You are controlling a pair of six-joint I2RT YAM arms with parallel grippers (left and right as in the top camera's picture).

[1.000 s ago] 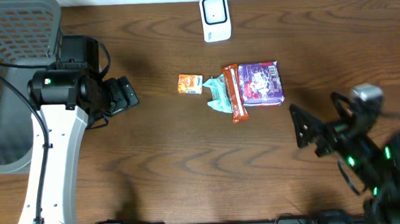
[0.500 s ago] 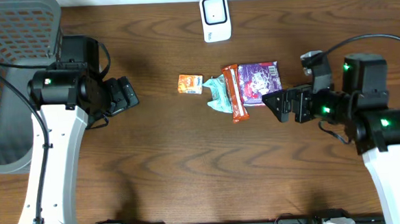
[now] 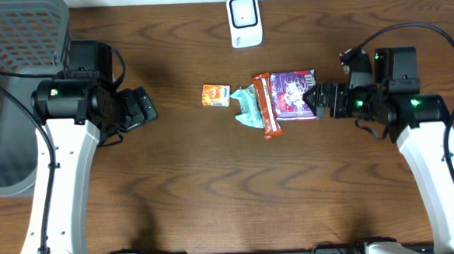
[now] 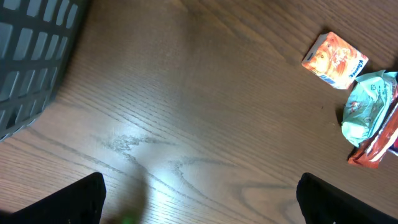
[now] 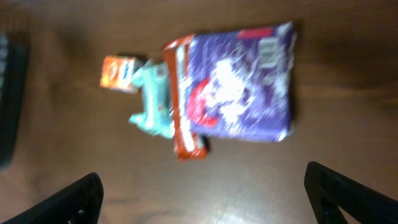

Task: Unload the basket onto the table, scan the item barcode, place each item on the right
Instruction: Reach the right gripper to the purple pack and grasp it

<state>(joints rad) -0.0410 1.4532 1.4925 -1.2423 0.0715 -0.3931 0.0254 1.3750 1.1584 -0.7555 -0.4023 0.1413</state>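
Now, step in hand: reaching for an item to pick up; nothing is held and no barcode has met the scanner yet.
Next move: judging by the pose, lower the spread fingers over the purple packet, close on its short sides, lift it clear of its neighbours, then turn its printed code toward the scanner.
Table: dark wood, carrying everything below.
Basket: grey mesh, well apart from the purple packet, off to its far left.
Left gripper: well to the left of the purple packet, fingers spread wide, empty, over bare wood.
Right gripper: at the right edge of the purple packet, fingers spread wide, pinching nothing; whether it touches the wrapper cannot be told.
Scanner: white, beyond the purple packet toward the far edge, a little left, apart from it.
Purple packet: lying flat; in the right wrist view it sits ahead of and between the fingers. A pale patch near one corner may be the barcode, too blurred to say.
Red bar: touching the purple packet's left side.
Teal wrapper: left of the purple packet, against the red bar.
Orange box: further left of the purple packet, just beside the teal wrapper.
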